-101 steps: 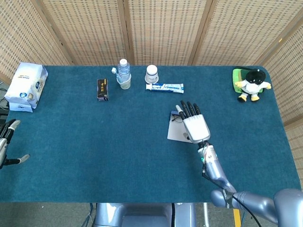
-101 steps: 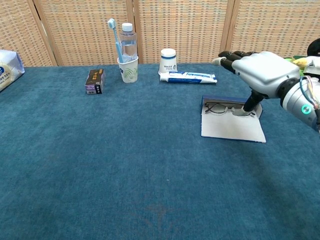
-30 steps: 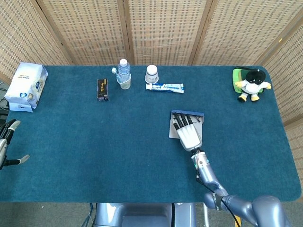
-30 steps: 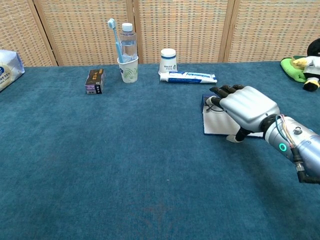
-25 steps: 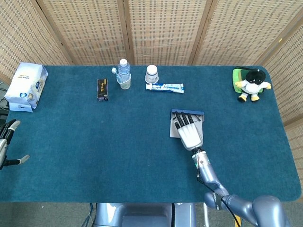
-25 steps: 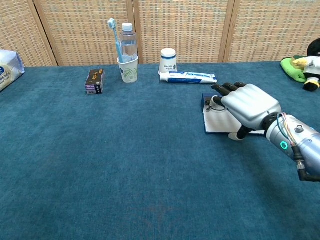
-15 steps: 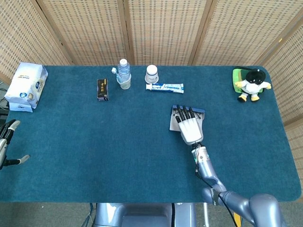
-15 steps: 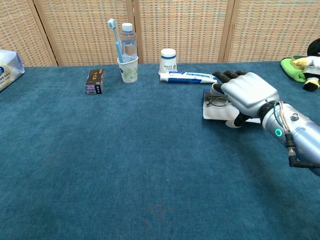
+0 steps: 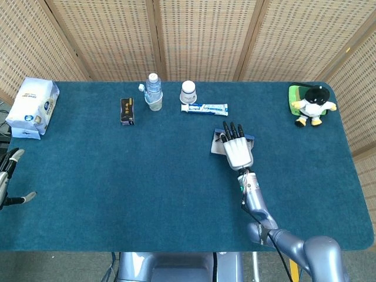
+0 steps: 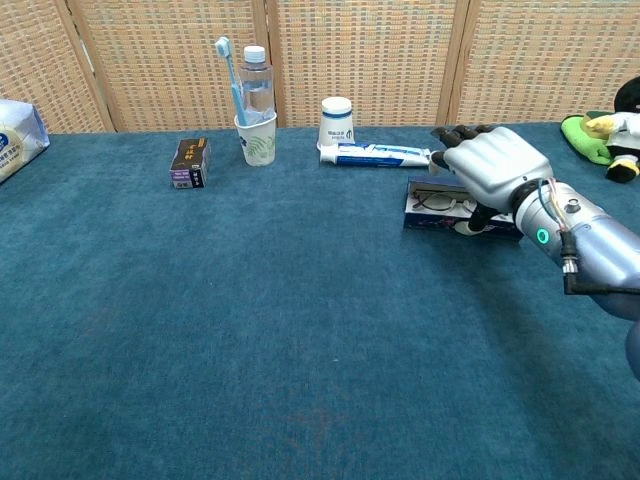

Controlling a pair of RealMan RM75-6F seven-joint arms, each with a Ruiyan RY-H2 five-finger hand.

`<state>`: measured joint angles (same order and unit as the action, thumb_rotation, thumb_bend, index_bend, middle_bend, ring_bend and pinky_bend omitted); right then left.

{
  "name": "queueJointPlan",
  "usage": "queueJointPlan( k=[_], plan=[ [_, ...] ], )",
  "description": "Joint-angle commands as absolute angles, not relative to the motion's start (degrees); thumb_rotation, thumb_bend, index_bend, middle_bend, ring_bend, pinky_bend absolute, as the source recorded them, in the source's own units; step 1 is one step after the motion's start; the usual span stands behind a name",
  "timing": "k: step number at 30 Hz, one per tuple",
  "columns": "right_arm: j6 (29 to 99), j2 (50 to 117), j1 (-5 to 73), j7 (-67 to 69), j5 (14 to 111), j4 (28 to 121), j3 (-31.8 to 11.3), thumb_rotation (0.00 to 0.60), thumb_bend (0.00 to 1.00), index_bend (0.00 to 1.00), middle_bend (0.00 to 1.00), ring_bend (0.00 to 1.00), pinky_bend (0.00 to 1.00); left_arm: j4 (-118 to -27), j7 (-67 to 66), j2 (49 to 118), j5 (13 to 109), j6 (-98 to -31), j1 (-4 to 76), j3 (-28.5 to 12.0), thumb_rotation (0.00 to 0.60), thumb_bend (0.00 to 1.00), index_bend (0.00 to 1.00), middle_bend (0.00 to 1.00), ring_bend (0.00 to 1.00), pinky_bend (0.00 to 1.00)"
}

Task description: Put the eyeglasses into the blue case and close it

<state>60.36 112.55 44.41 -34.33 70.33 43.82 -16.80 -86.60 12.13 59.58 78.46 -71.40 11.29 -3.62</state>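
The blue case (image 10: 448,222) lies right of the table's middle, its lid tipped up off the cloth so the blue outer face shows toward the chest view. The eyeglasses (image 10: 434,200) lie inside, dark-rimmed and partly seen under the lid. My right hand (image 10: 495,165) covers the case, fingers reaching over the far edge and thumb under the lid's front edge, pushing the lid up. From the head view the right hand (image 9: 238,150) hides most of the case (image 9: 217,144). My left hand (image 9: 9,176) hangs off the table's left edge, fingers apart and holding nothing.
A toothpaste tube (image 10: 385,155) and a white bottle (image 10: 336,120) lie just behind the case. Further left stand a paper cup with toothbrush and bottle (image 10: 255,135) and a small dark box (image 10: 189,162). A tissue pack (image 9: 32,106) sits far left, a plush toy (image 9: 313,104) far right.
The lid lay flat and white-side up toward me; my right hand has swung it up and back over the eyeglasses, and the hand has moved away from me.
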Motion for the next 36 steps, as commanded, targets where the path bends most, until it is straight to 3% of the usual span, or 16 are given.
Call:
queueJointPlan(
  k=[1,4,12,24,36],
  plan=[
    [58.2,113.0,45.3,-35.2,69.0,42.5,-17.3,0.6,0.26,0.37,0.0,0.0,0.12,-86.5,12.2,59.6,78.2,-71.2,11.4,-3.7,0.6,0.0,0.0,0.0,0.0,0.0],
    [57.5,113.1,45.4,-35.1,68.7,42.1,-17.2,0.6,0.28,0.47,0.0,0.0,0.12,-86.4,12.3,59.6,78.0,-70.9,11.5,-3.8,0.6,0.0,0.0,0.0,0.0,0.0],
    [58.5,111.6,44.4,-31.9,70.5,45.0,-15.4,0.6,0.43,0.68,0.02,0.0,0.12,-86.3,12.2,59.7,77.9,-70.5,11.7,-3.8,0.6,0.0,0.0,0.0,0.0,0.0],
    [62.9,97.8,37.7,-29.0,76.9,64.9,-7.8,0.6,0.45,0.69,0.05,0.0,0.13,-86.8,11.9,59.6,78.7,-70.9,11.6,-3.5,0.6,0.0,0.0,0.0,0.0,0.0],
    [64.3,78.2,32.9,-32.8,86.6,90.7,2.9,0.6,0.45,0.69,0.06,0.0,0.13,-87.2,10.9,59.8,78.9,-70.8,11.7,-3.3,0.6,0.0,0.0,0.0,0.0,0.0]
  ],
)
